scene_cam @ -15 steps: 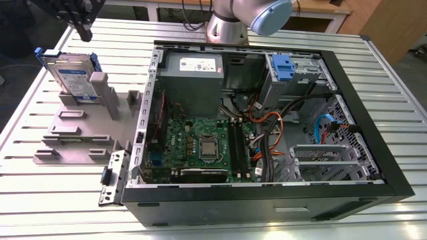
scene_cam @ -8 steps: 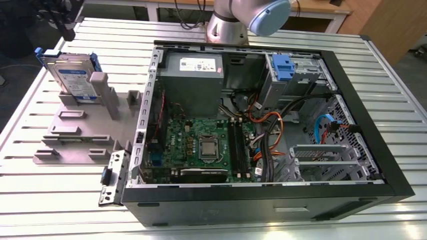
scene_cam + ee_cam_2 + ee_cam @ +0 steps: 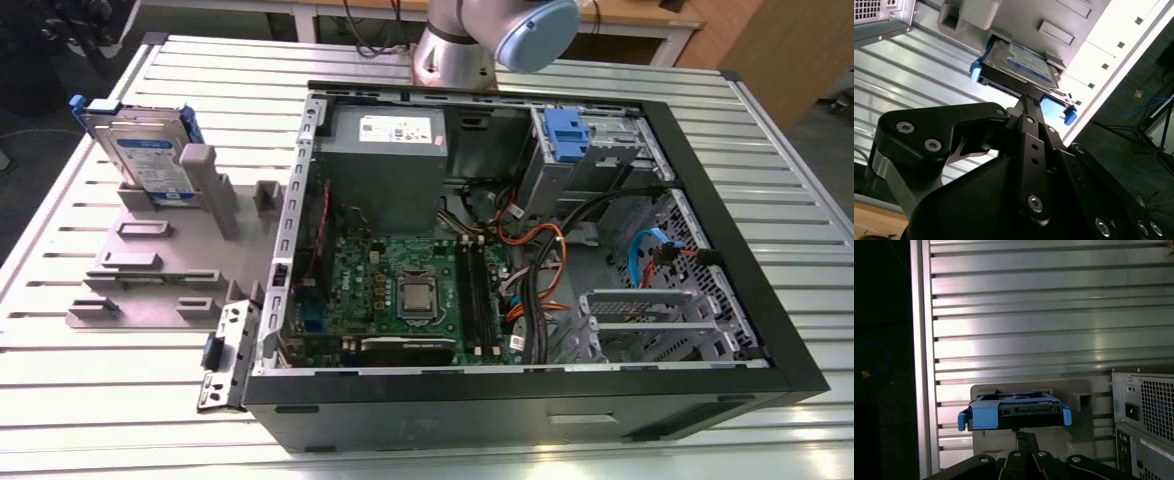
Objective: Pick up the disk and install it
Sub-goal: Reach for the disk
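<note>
The disk (image 3: 140, 155) is a silver drive with a white-and-blue label in a blue carrier. It stands tilted on edge in a grey holder (image 3: 147, 270) at the exterior view's left, outside the open computer case (image 3: 707, 230). Both wrist views look along my gripper (image 3: 1025, 100) toward the disk (image 3: 1019, 65). The two fingers lie together with nothing between them, and their tips are just short of the near edge of the disk (image 3: 1014, 410). Whether they touch it I cannot tell.
The case lies open on a ribbed metal table (image 3: 80, 400). Inside are a grey power supply (image 3: 387, 160), a motherboard (image 3: 414, 290), loose cables (image 3: 547, 240) and a metal drive bay with a blue bracket (image 3: 567, 135). The arm's joint (image 3: 527, 30) is at the far edge.
</note>
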Motion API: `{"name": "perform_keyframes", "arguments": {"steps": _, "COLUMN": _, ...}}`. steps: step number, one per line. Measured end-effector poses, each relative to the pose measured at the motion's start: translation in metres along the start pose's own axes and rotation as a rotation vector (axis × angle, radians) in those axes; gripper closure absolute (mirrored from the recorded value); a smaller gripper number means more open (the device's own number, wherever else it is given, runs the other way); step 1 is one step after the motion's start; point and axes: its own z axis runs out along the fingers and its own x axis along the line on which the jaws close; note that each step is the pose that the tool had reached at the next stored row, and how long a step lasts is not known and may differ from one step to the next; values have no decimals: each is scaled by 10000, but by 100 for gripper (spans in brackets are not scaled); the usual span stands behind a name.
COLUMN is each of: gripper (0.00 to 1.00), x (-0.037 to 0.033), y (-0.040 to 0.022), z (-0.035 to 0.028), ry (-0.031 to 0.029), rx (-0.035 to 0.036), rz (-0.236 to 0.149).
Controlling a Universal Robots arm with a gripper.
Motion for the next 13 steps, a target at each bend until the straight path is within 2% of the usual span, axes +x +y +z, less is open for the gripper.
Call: {"name": "perform_keyframes", "arguments": {"steps": 13, "gripper": 89, "x": 257, "y": -20, "z": -1, "ry": 0, "rx": 0, "rz": 0}}
